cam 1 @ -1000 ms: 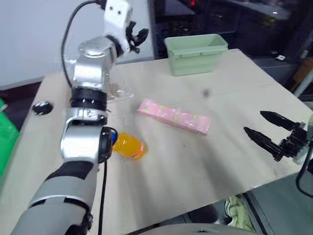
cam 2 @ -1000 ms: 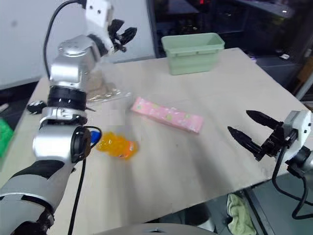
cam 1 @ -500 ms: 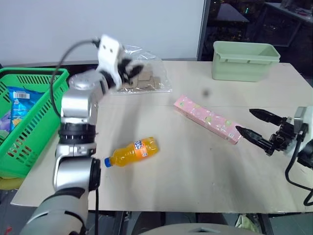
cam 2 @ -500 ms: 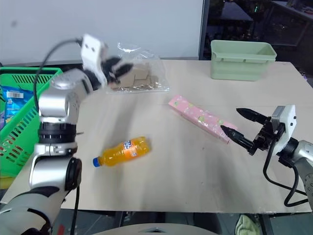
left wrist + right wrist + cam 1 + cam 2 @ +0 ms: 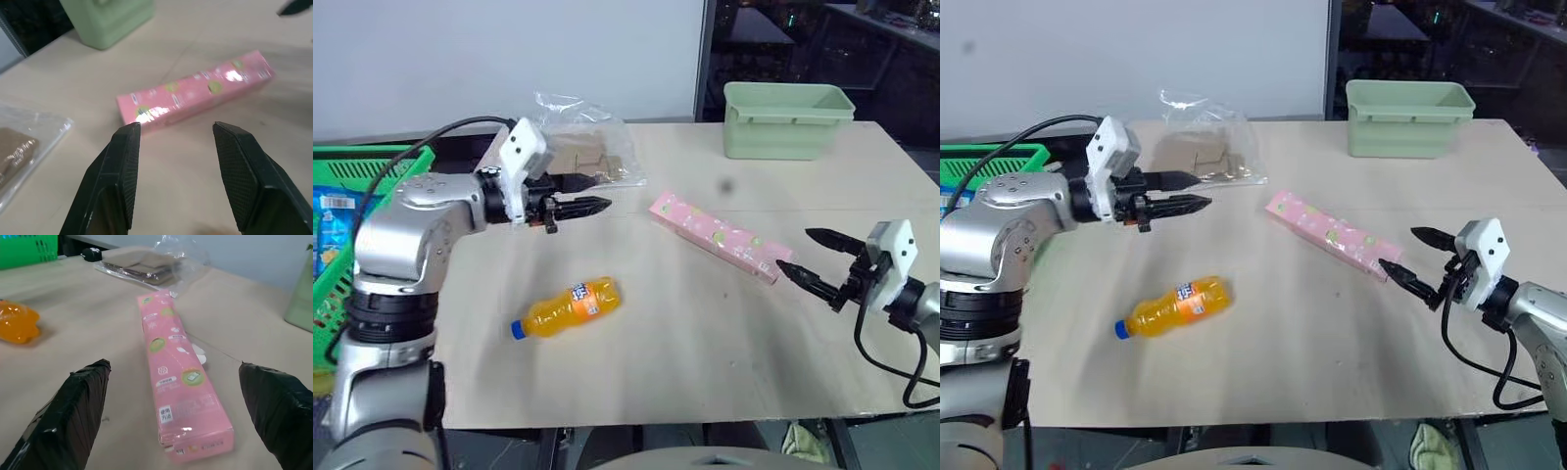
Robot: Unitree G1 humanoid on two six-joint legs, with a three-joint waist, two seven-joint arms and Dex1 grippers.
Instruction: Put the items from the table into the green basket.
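Left pincer point(image 5: 592, 206), released and empty, points level over the desk point(image 5: 705, 323); right pincer point(image 5: 811, 257), spread, faces the pink box point(image 5: 713, 236).

Head eyes overlook table point(image 5: 685, 333); both wrist views face, perhaps closely, pink box point(image 5: 178, 382).

Clear bag of brown cardboard pieces point(image 5: 582, 152) and pale mint tub point(image 5: 787, 119), well apart
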